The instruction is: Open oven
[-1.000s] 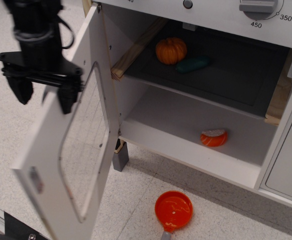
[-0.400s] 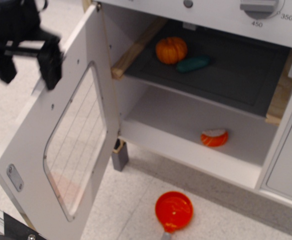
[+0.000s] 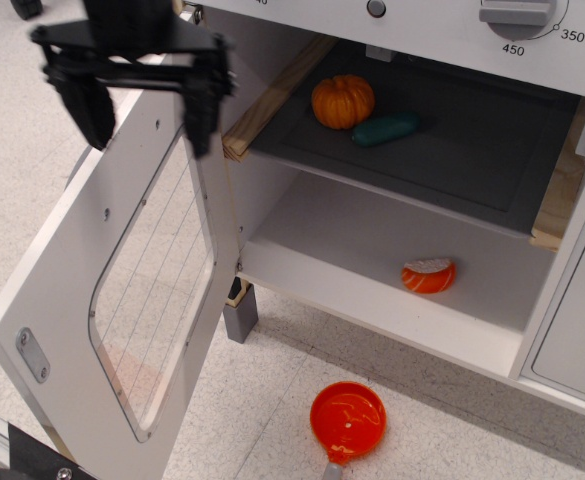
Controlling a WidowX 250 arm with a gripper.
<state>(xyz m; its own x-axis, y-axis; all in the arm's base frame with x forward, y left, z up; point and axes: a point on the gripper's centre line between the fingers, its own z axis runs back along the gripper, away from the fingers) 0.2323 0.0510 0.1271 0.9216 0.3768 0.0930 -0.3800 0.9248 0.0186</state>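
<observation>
The white toy oven (image 3: 392, 230) stands with its door (image 3: 122, 290) swung wide open to the left. The door's rounded wire-lined window (image 3: 157, 280) faces me. The grey temperature dial (image 3: 517, 12) is at the top right. A dark inner shelf (image 3: 442, 150) holds an orange pumpkin (image 3: 343, 101) and a teal piece (image 3: 385, 128). My black gripper (image 3: 144, 112) hangs open over the door's upper edge, one finger (image 3: 200, 115) in front of the door, gripping nothing. The bar handle is hidden.
A red-orange piece (image 3: 429, 275) lies on the oven floor. A red round pan (image 3: 348, 421) lies on the speckled floor below the oven. A plain white cabinet door (image 3: 582, 320) is at the right. A grey leg (image 3: 241, 318) stands under the oven.
The door swung further open to the left. My gripper moved up and left, then right, and now hangs over the door's top near the hinge side.
</observation>
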